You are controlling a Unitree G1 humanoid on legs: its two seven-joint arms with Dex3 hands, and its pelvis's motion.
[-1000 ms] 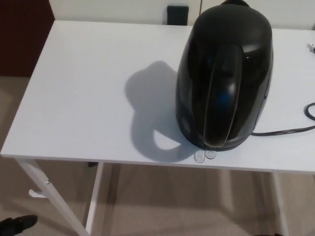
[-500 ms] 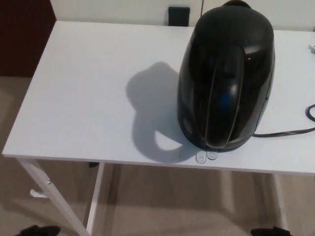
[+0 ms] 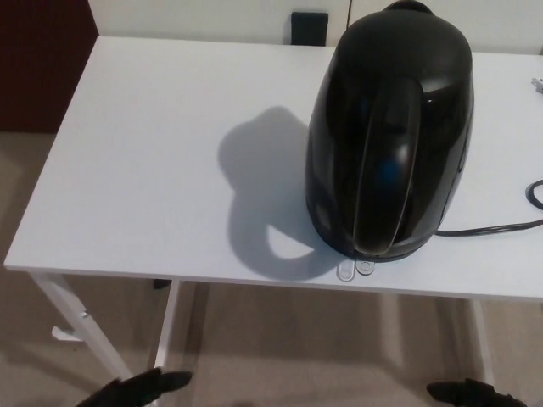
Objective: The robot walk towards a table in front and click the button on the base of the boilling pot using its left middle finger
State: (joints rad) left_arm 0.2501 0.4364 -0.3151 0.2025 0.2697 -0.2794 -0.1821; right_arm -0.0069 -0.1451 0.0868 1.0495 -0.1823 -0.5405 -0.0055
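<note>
Fingers are too hard for you to make out on either hand, so you cannot tell if they are apart or together. Your left hand [image 3: 136,390] and right hand [image 3: 471,393] only peek in at the bottom, below the white table [image 3: 144,170], touching nothing. Your black boiling pot [image 3: 390,131] stands on the table's right side, with its clear button [image 3: 355,269] at the near edge.
</note>
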